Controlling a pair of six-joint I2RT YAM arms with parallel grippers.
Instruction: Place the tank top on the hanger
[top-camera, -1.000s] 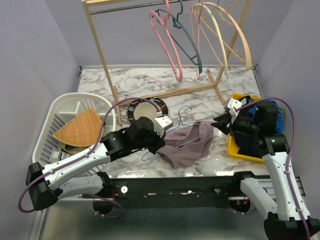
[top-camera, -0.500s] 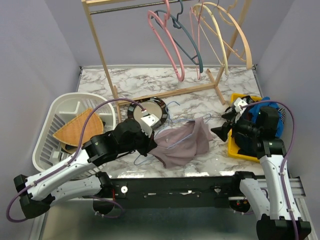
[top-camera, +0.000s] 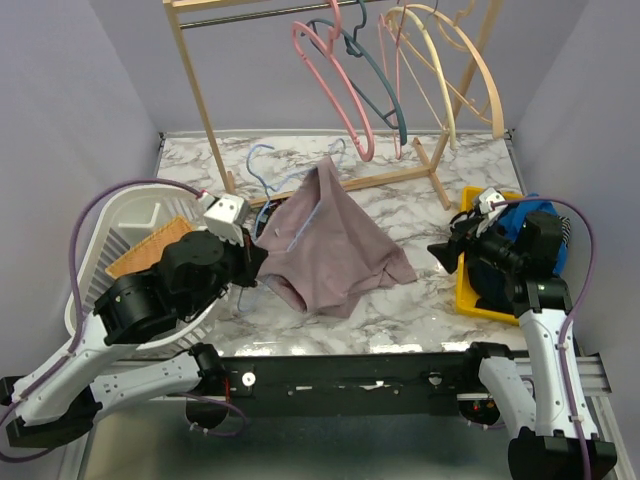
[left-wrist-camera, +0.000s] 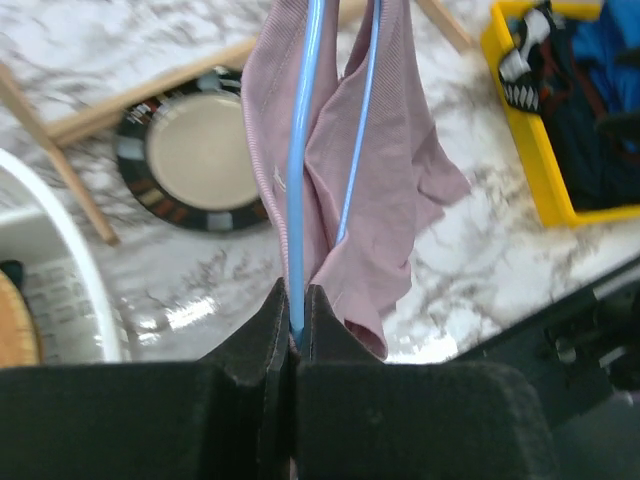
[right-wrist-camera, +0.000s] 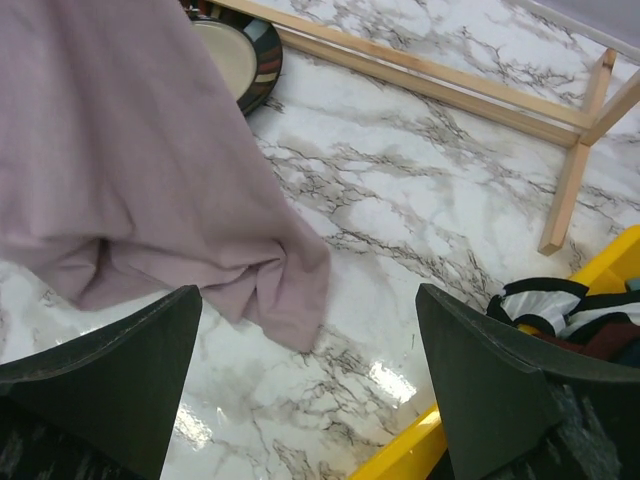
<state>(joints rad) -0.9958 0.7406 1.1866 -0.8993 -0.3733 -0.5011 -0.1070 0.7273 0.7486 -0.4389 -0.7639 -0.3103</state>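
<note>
The mauve tank top (top-camera: 335, 245) hangs draped over the thin light-blue hanger (top-camera: 251, 165), raised above the marble table with its lower hem touching the surface. My left gripper (top-camera: 254, 268) is shut on the hanger's blue wire (left-wrist-camera: 297, 200); the fabric (left-wrist-camera: 385, 170) falls on both sides of the wire just beyond the fingertips. My right gripper (top-camera: 446, 250) stands open to the right of the garment, apart from it. In the right wrist view the tank top's loose corner (right-wrist-camera: 270, 275) lies on the table ahead of the wide-apart fingers (right-wrist-camera: 110, 370), with nothing between them.
A wooden clothes rack (top-camera: 205, 110) at the back carries pink (top-camera: 335, 85), teal (top-camera: 375, 90) and cream hangers. A white dish rack (top-camera: 105, 260) stands left. A dark-rimmed plate (left-wrist-camera: 195, 150) lies behind the garment. A yellow bin (top-camera: 468, 285) of dark and blue clothes sits right.
My left arm has lifted the hanger with the tank top up and back to the left. My right gripper has opened, let go of the fabric and drawn back slightly.
</note>
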